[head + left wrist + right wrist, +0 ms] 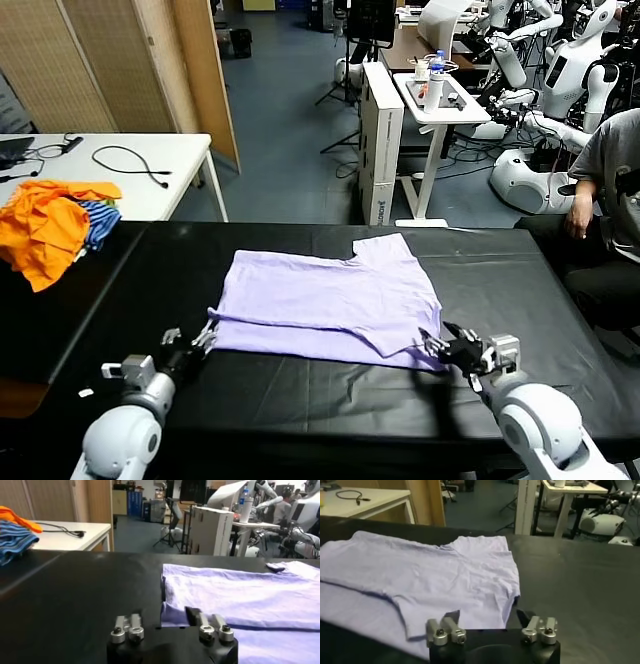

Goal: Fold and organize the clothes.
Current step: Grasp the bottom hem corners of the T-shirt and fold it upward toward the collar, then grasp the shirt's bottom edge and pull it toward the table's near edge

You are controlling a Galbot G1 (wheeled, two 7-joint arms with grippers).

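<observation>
My left pincer and right pincer stand open at the lavender T-shirt's near corners on the black table.

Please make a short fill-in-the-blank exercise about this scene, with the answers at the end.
1. The lavender T-shirt lies on a table whose colour is ____.
2. The left gripper is at the shirt's near corner with its fingers ____.
3. The right gripper holds ____.
4. The pile of orange garments lies to the robot's ____.

Answers: black; open; nothing; left
</observation>
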